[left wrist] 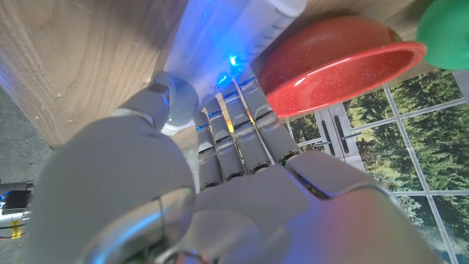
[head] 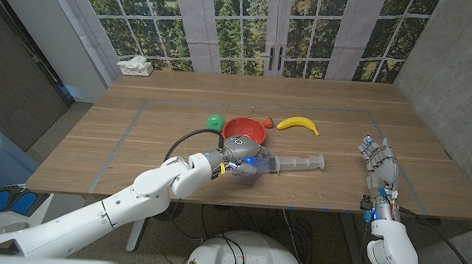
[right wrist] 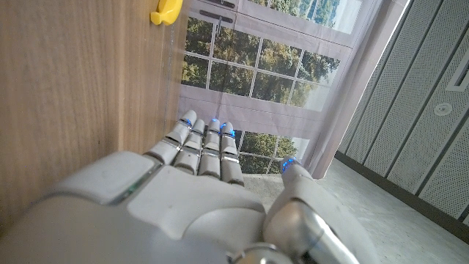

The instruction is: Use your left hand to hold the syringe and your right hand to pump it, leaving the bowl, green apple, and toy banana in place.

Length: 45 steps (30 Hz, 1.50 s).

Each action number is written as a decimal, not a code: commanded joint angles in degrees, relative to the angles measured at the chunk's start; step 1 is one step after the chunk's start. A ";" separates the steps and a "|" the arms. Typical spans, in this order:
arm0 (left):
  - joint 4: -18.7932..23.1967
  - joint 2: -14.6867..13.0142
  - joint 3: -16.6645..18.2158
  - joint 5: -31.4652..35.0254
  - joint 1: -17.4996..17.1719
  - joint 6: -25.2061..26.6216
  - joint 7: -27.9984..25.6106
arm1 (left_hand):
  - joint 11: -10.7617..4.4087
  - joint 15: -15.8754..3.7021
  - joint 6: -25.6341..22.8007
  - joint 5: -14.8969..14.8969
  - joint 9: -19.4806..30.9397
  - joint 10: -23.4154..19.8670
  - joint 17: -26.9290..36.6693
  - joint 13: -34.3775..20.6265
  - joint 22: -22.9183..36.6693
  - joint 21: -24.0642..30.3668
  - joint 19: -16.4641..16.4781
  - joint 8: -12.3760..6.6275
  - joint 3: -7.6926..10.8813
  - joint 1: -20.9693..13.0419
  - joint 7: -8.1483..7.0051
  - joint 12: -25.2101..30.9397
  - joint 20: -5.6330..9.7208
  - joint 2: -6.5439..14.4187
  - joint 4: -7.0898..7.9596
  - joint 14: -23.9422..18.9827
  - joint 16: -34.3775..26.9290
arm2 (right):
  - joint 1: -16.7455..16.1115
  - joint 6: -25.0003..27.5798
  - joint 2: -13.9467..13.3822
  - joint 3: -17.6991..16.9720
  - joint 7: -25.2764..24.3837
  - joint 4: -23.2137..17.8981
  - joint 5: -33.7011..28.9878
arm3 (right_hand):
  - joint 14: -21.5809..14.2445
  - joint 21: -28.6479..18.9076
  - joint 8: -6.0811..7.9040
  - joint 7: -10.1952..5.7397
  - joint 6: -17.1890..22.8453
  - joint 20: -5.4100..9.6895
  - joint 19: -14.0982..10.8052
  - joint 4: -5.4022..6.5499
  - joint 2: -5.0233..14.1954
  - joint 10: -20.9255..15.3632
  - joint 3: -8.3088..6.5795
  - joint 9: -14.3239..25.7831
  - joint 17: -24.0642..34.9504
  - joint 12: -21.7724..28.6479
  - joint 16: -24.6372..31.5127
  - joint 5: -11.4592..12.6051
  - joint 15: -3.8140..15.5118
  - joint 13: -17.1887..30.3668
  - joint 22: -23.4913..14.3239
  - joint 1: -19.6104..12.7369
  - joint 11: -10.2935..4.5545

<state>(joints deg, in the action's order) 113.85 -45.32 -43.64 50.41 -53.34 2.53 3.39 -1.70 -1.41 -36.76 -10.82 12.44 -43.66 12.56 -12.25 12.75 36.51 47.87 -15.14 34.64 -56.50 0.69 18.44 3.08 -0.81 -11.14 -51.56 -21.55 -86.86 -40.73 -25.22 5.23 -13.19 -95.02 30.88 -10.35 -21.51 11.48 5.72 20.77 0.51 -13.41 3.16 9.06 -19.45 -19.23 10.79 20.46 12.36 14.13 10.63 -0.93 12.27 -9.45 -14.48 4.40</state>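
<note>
Where table's bare, clear syringe (head: pixel 296 162), lying flat

We see even indoor light; both wrist views blur up close, with blue glare.

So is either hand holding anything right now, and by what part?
The left hand is at the syringe, at its barrel end near the red bowl, but a closed grip cannot be told. The right hand holds nothing.

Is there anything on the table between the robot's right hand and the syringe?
No. In the head view, only bare wood lies between the right hand and the syringe.
</note>
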 commanded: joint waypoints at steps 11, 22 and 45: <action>-4.35 0.85 0.66 -3.10 -0.46 -6.91 -10.62 | -5.07 -12.49 -14.48 0.64 0.68 -11.57 0.03 -0.50 1.34 5.66 5.86 -1.59 -1.49 -14.23 0.85 0.59 9.07 7.97 0.06 -10.73 -0.98 | -1.40 -0.98 0.85 -0.88 -1.29 -0.73 -1.60 | -0.63 0.32 0.23 0.03 0.67 0.15 -0.38 -0.59 0.24 -0.58 -0.20 0.17 0.08 0.11 0.43 -0.17 0.06 0.04 -0.21 0.43 0.10; -5.01 1.17 1.27 -4.80 0.00 -11.84 -14.25 | -5.35 -12.47 -14.75 0.78 0.76 -11.89 -0.02 -0.96 1.64 6.91 5.95 -1.41 -2.01 -15.35 0.81 0.60 9.15 7.60 0.18 -11.58 -1.04 | -1.97 -1.99 1.26 -1.24 -0.78 -0.66 -1.24 | -0.64 0.64 0.19 0.01 0.67 0.15 -0.52 -0.69 0.23 -0.58 -0.28 0.17 0.04 0.06 0.43 -0.17 0.11 0.05 -0.22 0.50 0.14; -6.44 3.22 3.19 -6.46 0.37 -17.47 -19.73 | -5.10 -12.44 -15.05 0.81 0.95 -11.90 -0.09 -1.91 2.07 8.55 5.20 -1.14 -2.84 -16.46 0.67 0.58 9.12 7.50 0.49 -12.33 -0.93 | -1.49 -3.21 2.02 -1.90 -0.34 0.05 -0.91 | -0.60 1.25 0.15 0.04 0.69 0.20 -0.81 -0.90 0.25 -0.61 -0.43 0.18 -0.03 0.01 0.38 -0.17 0.13 0.06 -0.23 0.62 0.05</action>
<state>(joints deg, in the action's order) 108.18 -42.99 -41.04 44.45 -53.46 -12.63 -14.64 -3.38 -3.16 -51.22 -9.75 12.75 -52.20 12.40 -13.92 14.66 44.72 50.81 -16.11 31.84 -60.82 1.65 18.78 4.24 -5.14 -10.77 -57.46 -22.40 -88.70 -43.33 -23.66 3.74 -13.54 -95.35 29.87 -10.34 -20.31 11.48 5.72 20.77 0.71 -13.60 2.37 9.36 -19.55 -19.54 10.79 20.47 12.36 14.13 10.63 -0.93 12.27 -9.44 -14.18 4.50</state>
